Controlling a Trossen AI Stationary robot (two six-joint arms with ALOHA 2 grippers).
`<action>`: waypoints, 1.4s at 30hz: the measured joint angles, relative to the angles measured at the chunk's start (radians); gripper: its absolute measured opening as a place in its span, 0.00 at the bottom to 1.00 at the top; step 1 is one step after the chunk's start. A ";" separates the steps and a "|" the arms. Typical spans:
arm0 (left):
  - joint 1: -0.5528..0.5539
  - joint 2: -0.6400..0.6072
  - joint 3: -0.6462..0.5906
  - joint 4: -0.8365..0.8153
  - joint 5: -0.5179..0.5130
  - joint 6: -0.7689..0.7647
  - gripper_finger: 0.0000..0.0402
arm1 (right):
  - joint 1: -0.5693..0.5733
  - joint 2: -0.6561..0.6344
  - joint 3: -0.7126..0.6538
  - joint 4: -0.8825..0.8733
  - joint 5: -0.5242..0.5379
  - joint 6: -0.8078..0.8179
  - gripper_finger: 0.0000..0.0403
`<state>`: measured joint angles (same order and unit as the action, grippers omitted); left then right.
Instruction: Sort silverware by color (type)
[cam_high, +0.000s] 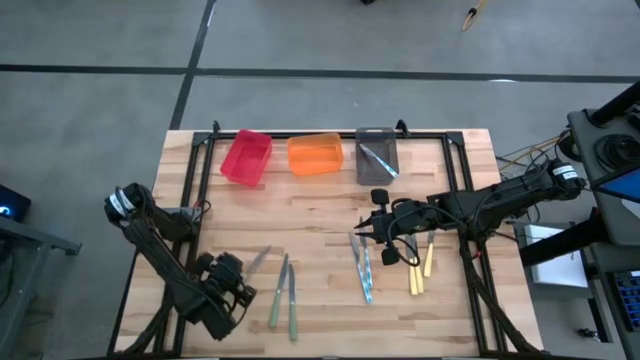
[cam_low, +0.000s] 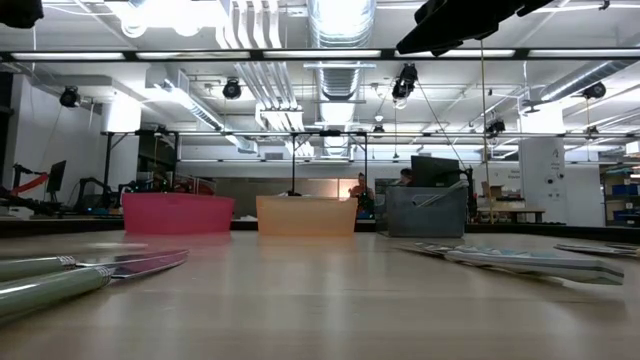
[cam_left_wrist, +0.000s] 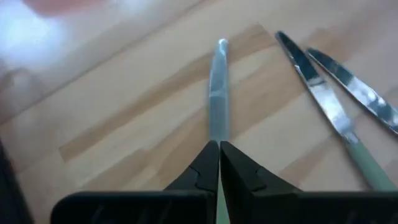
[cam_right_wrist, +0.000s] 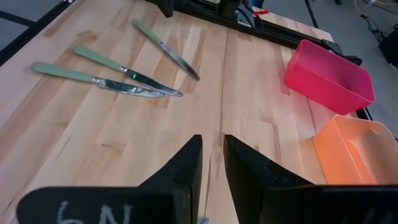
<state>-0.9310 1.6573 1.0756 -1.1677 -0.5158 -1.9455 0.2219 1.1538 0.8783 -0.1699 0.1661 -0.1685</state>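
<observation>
three green-handled knives (cam_high: 281, 290) lie lengthwise on the counter (cam_high: 320, 200), one below the closed, empty left fingers (cam_left_wrist: 217, 163), blade pointing ahead toward the bins, while the right fingers (cam_right_wrist: 211, 163) hover slightly apart.

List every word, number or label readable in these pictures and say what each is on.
"6N", or close to it: white handwritten marks on the right gripper, seen in its own wrist view; partly cut off by the picture's edge, so the reading is uncertain.
No text can be read on the red bin, orange bin, grey bin, silverware or table.
</observation>
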 joint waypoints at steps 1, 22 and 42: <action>-0.002 0.000 0.000 0.032 -0.017 0.031 0.01 | 0.000 0.000 0.000 0.000 0.000 0.000 0.14; -0.025 0.020 -0.123 0.170 -0.045 0.168 0.39 | 0.000 0.000 -0.009 0.034 0.000 0.000 0.14; -0.056 0.117 -0.234 0.409 -0.069 0.177 0.46 | 0.000 0.008 -0.010 0.048 0.000 -0.005 0.14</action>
<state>-0.9871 1.7748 0.8413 -0.7589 -0.5843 -1.7689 0.2219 1.1614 0.8684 -0.1215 0.1663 -0.1738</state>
